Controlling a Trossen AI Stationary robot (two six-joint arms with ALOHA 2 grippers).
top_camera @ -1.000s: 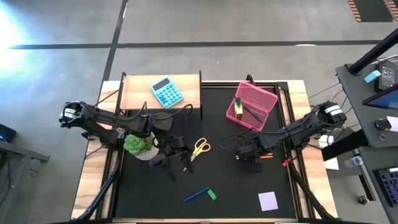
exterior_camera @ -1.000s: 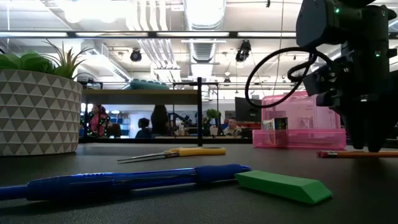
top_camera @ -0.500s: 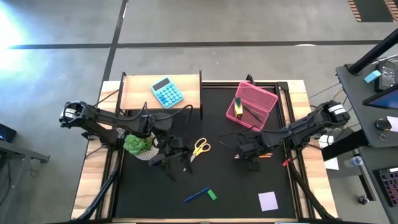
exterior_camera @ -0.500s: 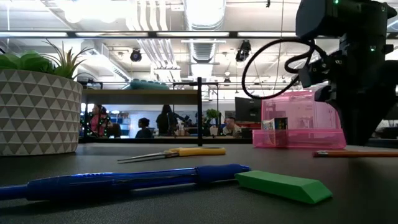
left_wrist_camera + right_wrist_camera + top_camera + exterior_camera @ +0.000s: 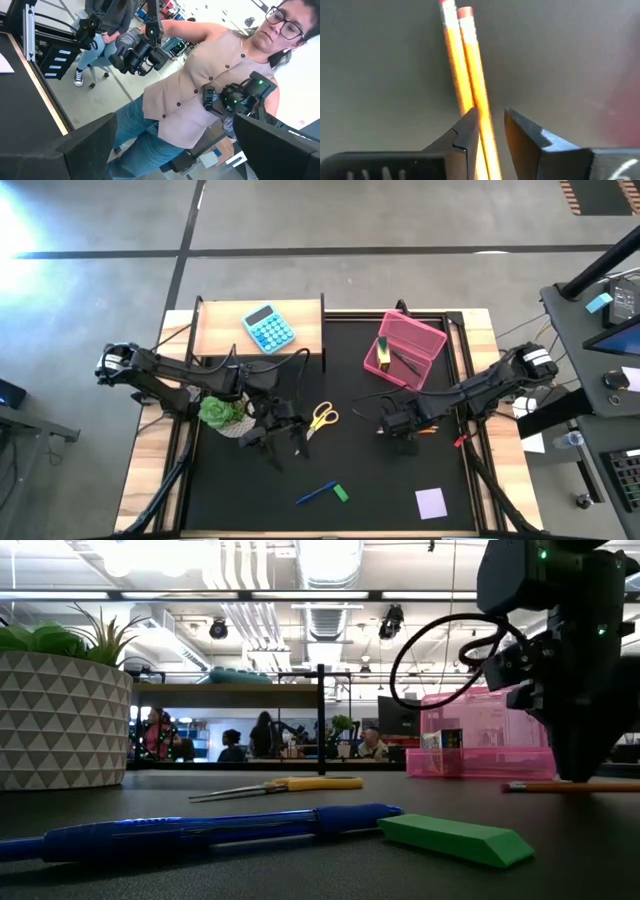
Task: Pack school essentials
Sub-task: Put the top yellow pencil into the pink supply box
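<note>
Two orange pencils [image 5: 465, 60] lie side by side on the black mat [image 5: 380, 480], right of centre. My right gripper [image 5: 400, 432] points straight down over them. Its narrowly open fingers [image 5: 491, 135] stand either side of one pencil [image 5: 487, 130]; the other pencil runs under one fingertip. In the low view the pencils [image 5: 570, 786] lie flat below the gripper. Yellow-handled scissors [image 5: 322, 417] lie at the mat's middle. A blue pen [image 5: 315, 495], a green eraser [image 5: 341, 493] and a lilac note pad [image 5: 431, 502] lie near the front edge. My left gripper [image 5: 275, 435] waits open beside the plant. My right gripper comes at the pencils from above, pointing down, fingers lying across them. One pencil [image 5: 485, 117] runs between the fingers with a gap showing to one finger [image 5: 525, 140]. Whether the other finger [image 5: 465, 135] touches a pencil, I cannot tell. Both pencils lie flat on the mat.
An open pink box [image 5: 405, 350] with a few small items inside stands at the far right of the mat. A blue calculator [image 5: 268, 328] sits on a wooden shelf at the far left. A potted plant [image 5: 222, 413] stands by my left arm. A person [image 5: 200, 90] stands beyond the table.
</note>
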